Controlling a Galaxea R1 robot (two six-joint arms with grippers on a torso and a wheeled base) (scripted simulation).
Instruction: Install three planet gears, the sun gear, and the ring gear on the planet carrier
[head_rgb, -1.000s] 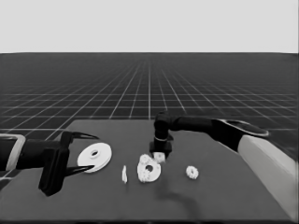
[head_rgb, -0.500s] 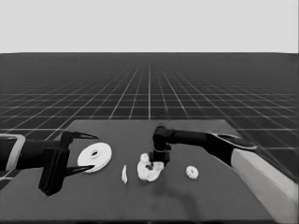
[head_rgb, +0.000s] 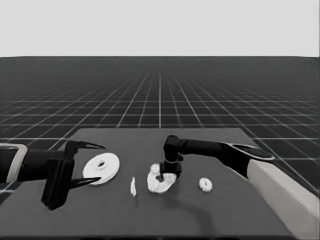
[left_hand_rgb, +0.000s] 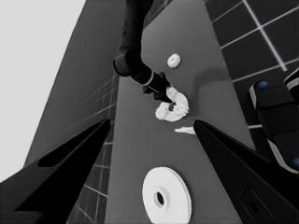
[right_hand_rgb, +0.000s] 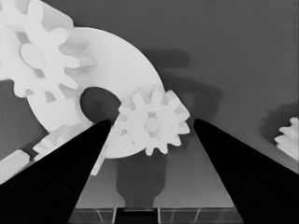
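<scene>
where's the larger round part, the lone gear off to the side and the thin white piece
larger round part (head_rgb: 101, 168): head view, on its flat face beside the centre hole
lone gear (head_rgb: 205, 184): head view, on its toothed body
thin white piece (head_rgb: 133, 186): head view, on its middle

Smaller round part (head_rgb: 161, 183) partly hidden under gears and right hand (head_rgb: 167, 176), gear count unclear

Dark table (head_rgb: 235, 210) bore the larger round part (head_rgb: 101, 168) at left, thin white piece (head_rgb: 133, 186) beside it, smaller round part (head_rgb: 161, 182) mid-table, gears upon it, lone gear (head_rgb: 205, 184) at right.
</scene>
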